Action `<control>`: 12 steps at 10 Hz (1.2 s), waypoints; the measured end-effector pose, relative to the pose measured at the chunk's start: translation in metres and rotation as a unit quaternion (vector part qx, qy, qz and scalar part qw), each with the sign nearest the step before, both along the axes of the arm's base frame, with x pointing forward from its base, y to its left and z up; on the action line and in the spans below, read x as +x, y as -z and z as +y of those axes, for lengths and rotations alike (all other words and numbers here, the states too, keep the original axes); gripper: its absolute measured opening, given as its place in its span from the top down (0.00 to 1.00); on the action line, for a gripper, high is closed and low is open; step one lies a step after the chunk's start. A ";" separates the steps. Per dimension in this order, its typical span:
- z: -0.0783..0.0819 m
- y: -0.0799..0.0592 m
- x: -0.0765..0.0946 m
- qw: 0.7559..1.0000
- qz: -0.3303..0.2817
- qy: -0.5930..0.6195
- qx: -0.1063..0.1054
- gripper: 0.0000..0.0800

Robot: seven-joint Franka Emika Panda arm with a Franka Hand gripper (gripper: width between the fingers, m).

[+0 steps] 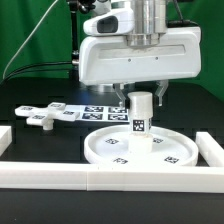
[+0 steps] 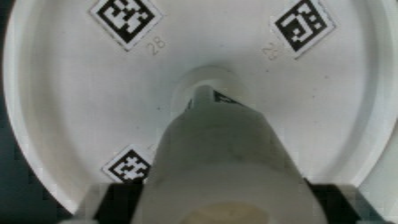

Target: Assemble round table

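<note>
The large rimmed round disc (image 1: 140,148) lies flat on the black table near the front. The short thick cylinder leg (image 1: 141,118) stands upright on the disc's middle, its tag facing the camera. My gripper (image 1: 141,93) is straight above it, closing on the leg's top end. In the wrist view the leg (image 2: 228,150) runs down from between my black fingers (image 2: 118,198) onto the disc (image 2: 71,110), whose tags show around it. The cross-shaped foot piece (image 1: 42,116) lies on the table at the exterior view's left.
The marker board (image 1: 95,108) lies behind the disc. Long white bars edge the work area along the front (image 1: 110,180), at the left (image 1: 5,138) and at the right (image 1: 210,146). A green curtain hangs behind.
</note>
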State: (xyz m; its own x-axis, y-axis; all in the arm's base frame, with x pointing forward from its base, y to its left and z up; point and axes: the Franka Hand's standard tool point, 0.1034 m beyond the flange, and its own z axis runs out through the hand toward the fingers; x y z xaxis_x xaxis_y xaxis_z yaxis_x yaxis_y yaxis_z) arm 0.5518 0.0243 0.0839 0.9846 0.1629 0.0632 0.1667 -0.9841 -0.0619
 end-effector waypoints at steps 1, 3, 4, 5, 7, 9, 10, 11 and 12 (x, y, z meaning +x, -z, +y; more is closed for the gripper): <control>0.000 0.000 0.000 1.000 0.000 0.000 0.000 0.49; 0.000 0.000 0.000 1.000 0.001 0.011 0.001 0.49; 0.000 0.000 0.000 1.000 0.001 0.010 0.001 0.49; 0.000 0.000 0.000 1.000 0.002 0.021 0.002 0.49; 0.000 0.000 0.000 0.995 0.007 0.100 0.008 0.49; 0.000 0.001 -0.001 0.978 0.017 0.207 0.021 0.49; 0.002 0.001 -0.002 0.966 0.019 0.256 0.025 0.49; 0.002 0.001 -0.002 0.955 0.018 0.294 0.032 0.49; 0.004 0.002 -0.002 0.935 0.020 0.351 0.041 0.49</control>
